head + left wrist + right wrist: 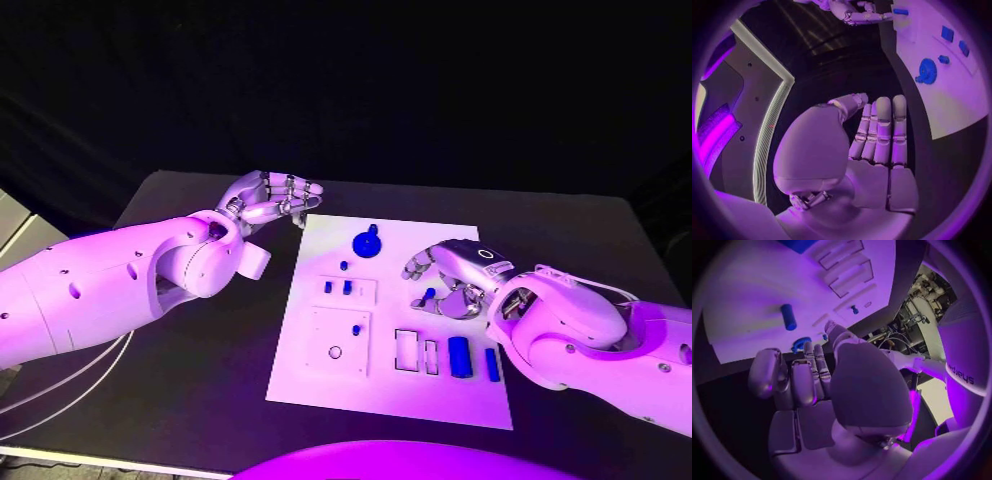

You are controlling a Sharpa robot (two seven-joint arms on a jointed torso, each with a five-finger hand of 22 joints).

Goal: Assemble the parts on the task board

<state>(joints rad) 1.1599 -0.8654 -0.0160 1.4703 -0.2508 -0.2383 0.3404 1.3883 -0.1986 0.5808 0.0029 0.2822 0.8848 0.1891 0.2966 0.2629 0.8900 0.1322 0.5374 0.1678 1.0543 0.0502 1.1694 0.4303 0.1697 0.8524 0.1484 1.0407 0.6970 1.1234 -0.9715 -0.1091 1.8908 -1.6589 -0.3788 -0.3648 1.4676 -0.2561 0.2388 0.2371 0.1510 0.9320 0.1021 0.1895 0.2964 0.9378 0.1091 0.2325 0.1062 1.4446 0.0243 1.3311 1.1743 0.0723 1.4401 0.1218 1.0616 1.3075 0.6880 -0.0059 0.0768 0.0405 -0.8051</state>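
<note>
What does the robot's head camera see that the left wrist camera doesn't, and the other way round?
Head view: the whole task board, with two blue bars and empty slots at its near end, plus the thumb side of the left hand. Left wrist view: that hand's palm side, holding nothing, fingers straight and side by side. Both: the blue gear on the board, and the right hand with its fingertips at a small blue part.

The right hand (459, 280) covers part of the task board (325, 375) — whether it holds a part is unclear.
</note>
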